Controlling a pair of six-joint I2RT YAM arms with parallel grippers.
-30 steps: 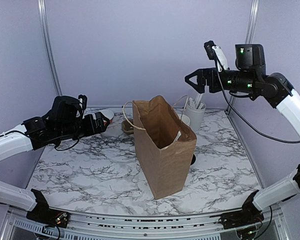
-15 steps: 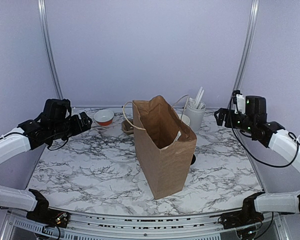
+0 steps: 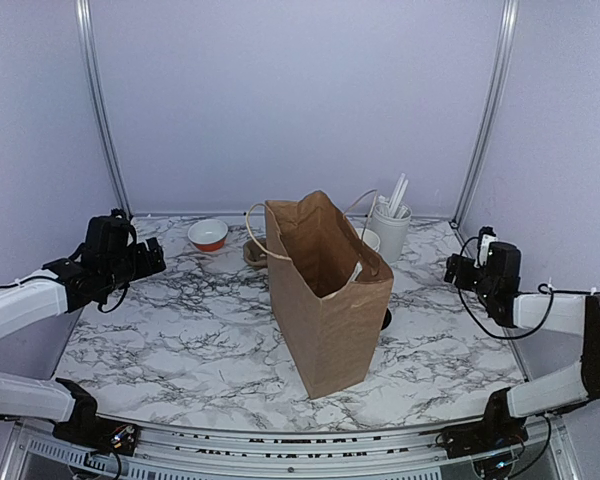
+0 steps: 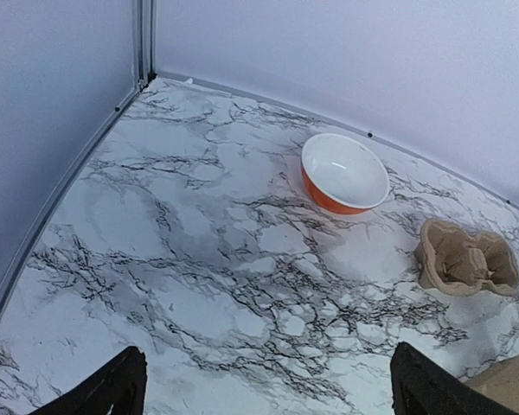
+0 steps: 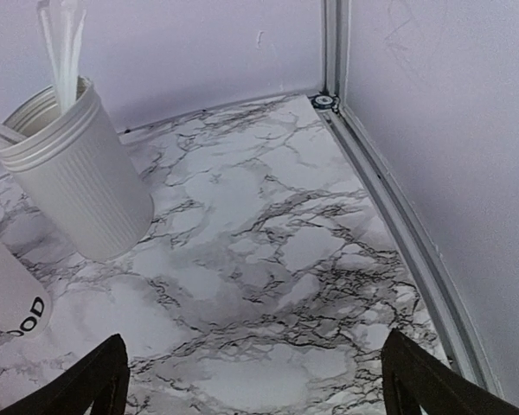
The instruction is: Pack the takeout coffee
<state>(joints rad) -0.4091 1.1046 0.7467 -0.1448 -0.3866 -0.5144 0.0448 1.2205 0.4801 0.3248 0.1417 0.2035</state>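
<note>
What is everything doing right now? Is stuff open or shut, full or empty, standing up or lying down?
Paper bag: standing, top open.
Orange bowl: upright, empty.
Cup carrier: flat on the table, empty.
Stirrer cup: upright, stirrers inside.
Coffee cup: upright behind the bag, not packed.
Black lid: on the table by the bag, mostly hidden.
Left gripper: open, empty.
Right gripper: open, empty.

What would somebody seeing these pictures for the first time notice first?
The tall brown paper bag standing open in the middle of the marble table draws the eye first. Behind it sit an orange bowl at the far left and a white cup of stirrers at the far right. The left gripper and right gripper hang open and empty at either side.
</note>
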